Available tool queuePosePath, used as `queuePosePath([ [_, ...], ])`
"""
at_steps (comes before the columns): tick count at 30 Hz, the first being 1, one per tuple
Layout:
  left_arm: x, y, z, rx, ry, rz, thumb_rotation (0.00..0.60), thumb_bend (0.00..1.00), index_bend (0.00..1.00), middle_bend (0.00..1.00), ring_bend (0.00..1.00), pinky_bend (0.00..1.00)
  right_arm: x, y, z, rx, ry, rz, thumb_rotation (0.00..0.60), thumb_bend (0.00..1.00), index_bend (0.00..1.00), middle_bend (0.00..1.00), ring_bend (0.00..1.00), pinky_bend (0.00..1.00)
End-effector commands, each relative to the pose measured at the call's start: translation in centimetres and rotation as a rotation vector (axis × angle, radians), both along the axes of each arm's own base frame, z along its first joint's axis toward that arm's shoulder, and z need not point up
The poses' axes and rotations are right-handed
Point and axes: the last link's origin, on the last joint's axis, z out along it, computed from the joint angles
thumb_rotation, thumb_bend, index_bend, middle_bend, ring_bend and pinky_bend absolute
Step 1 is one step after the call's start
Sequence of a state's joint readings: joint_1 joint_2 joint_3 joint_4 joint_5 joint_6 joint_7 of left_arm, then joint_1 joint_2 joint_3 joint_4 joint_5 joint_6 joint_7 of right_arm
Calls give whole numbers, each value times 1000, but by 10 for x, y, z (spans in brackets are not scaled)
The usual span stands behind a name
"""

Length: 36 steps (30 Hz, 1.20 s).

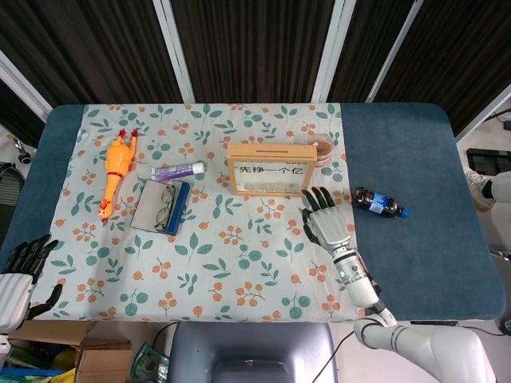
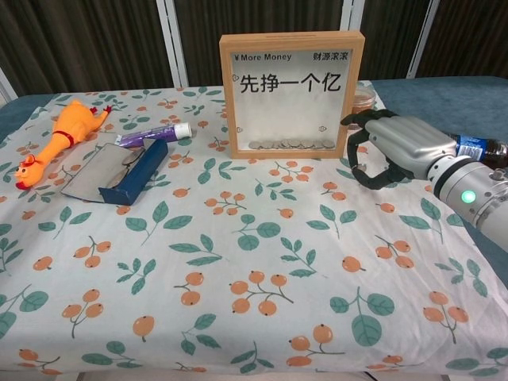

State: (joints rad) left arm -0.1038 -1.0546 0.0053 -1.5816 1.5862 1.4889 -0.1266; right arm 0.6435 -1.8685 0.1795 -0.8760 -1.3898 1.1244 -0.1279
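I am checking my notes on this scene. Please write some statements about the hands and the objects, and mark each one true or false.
1. The right hand holds nothing; its fingers are apart. True.
2. The wooden frame lies flat. False: it stands upright.
3. The glasses rest on the open blue case. True.
4. The soda bottle lies on the floral cloth. False: it lies on the bare blue table.
5. The left hand grips the rubber chicken. False: it is far from it.
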Motion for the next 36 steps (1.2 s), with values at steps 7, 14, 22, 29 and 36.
queuePosePath([
  [7,1,0,-1,-3,3,-2,600,409,0,0,0,0,55,17,78,-135,-135,188,600,610,701,211,0,0],
  [14,1,1,-3,-2,8,3,600,409,0,0,0,0,109,-9,110,-200,-150,222,600,610,701,211,0,0],
  [22,-1,3,-2,-2,8,15,600,408,0,0,0,0,178,-62,130,-227,-240,133,600,610,699,211,0,0],
  [29,-2,4,-2,-4,7,19,600,409,0,0,0,0,206,-93,127,-229,-242,-17,600,610,700,212,0,0],
  [36,-3,4,0,-1,3,22,600,408,0,0,0,0,208,-109,116,-251,-177,-70,600,610,705,216,0,0],
])
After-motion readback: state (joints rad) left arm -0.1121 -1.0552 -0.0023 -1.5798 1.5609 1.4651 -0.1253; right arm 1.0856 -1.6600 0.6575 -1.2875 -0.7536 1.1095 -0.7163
